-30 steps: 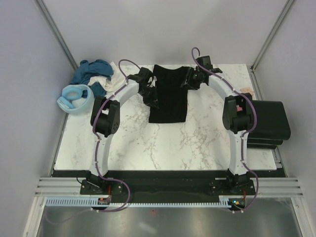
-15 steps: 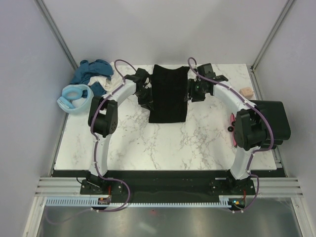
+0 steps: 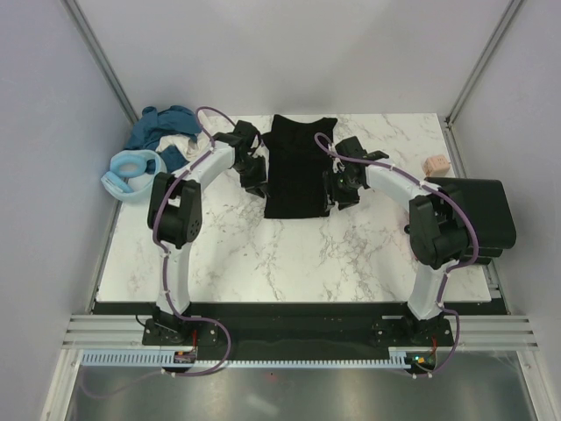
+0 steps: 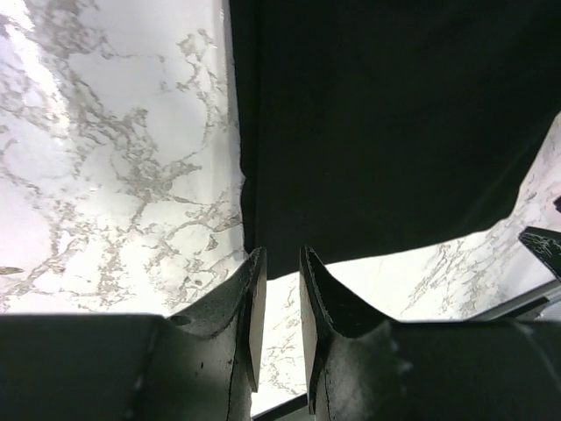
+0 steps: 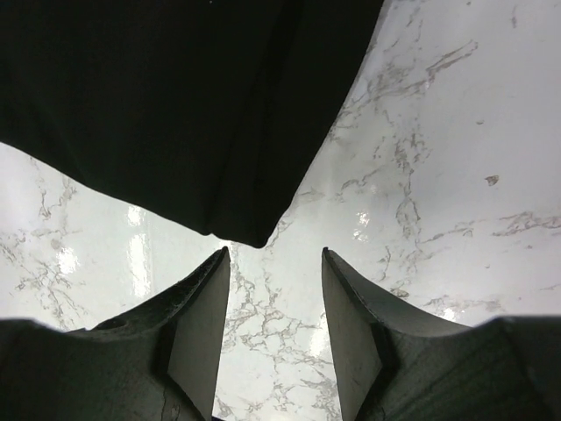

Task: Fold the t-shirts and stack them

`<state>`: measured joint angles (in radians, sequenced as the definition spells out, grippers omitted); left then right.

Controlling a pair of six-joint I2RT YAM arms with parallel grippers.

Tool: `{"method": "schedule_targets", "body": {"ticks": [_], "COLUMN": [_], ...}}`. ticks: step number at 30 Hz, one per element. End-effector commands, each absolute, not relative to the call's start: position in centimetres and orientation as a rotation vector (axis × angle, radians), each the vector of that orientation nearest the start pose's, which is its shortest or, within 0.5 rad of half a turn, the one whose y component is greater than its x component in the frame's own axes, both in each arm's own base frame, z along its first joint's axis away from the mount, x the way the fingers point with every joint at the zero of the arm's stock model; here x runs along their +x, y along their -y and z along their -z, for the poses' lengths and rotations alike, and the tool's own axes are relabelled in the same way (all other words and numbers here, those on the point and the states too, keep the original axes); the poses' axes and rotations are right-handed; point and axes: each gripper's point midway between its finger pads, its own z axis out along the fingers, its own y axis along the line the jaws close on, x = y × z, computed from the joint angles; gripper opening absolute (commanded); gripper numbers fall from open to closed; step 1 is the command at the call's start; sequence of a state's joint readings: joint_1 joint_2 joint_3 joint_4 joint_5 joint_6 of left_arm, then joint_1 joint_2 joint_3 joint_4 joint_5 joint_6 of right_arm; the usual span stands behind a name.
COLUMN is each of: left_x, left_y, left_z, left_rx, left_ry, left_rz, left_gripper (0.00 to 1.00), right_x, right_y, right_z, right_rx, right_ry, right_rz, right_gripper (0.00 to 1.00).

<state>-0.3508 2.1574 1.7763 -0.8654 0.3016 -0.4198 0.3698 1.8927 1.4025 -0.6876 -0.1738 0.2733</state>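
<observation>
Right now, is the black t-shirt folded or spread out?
Spread out: the black t-shirt lies flat, with its sleeves showing.

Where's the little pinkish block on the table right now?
Top view: the pinkish block lies near the table's far right edge, right of the right gripper and the black t-shirt.

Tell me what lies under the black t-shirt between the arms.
Marble table shows along the near edges of the black t-shirt, which lies flat on it. Anything beneath its middle is covered.

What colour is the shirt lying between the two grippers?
Black t-shirt, clearest from the top external view.
</observation>
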Motion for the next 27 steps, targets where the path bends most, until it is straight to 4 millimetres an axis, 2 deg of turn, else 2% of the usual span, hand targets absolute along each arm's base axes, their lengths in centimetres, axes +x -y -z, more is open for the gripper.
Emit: {"method": "schedule_targets", "body": {"ticks": [1,5,8,12,16,21,27], "left_x": [40.7,40.9,41.2,41.3,41.2,41.2,41.2], "left_y": [24.0,25.5,26.7,27.9,27.8,27.4,27.5], "left_z": [-7.9,-7.4,-7.0,-6.7,-6.2,-5.8,-4.7], "left_rx": [0.095,0.125,0.155,0.183,0.191,0.201,0.216], "left_ry": [-2.843,-2.846,-2.843,-2.841,-2.85,-2.854,-2.873], "left_rz": [0.669,0.682,0.699,0.71,0.699,0.668,0.668], "left_gripper": [0.29,0.29,0.29,0.29,0.28,0.28,0.28], "right_x": [36.8,36.7,36.9,37.1,37.7,37.6,39.1], "right_y": [-19.0,-19.0,-19.7,-20.8,-22.1,-22.2,-22.6], "right_z": [-6.7,-5.6,-5.6,-4.5,-5.0,-3.6,-4.9], "right_rx": [-0.235,-0.238,-0.251,-0.281,-0.314,-0.315,-0.332], "right_ry": [-2.739,-2.751,-2.74,-2.755,-2.733,-2.755,-2.673], "right_rz": [-0.412,-0.413,-0.46,-0.525,-0.583,-0.581,-0.585], "right_gripper": [0.54,0.53,0.53,0.53,0.54,0.52,0.52]}}
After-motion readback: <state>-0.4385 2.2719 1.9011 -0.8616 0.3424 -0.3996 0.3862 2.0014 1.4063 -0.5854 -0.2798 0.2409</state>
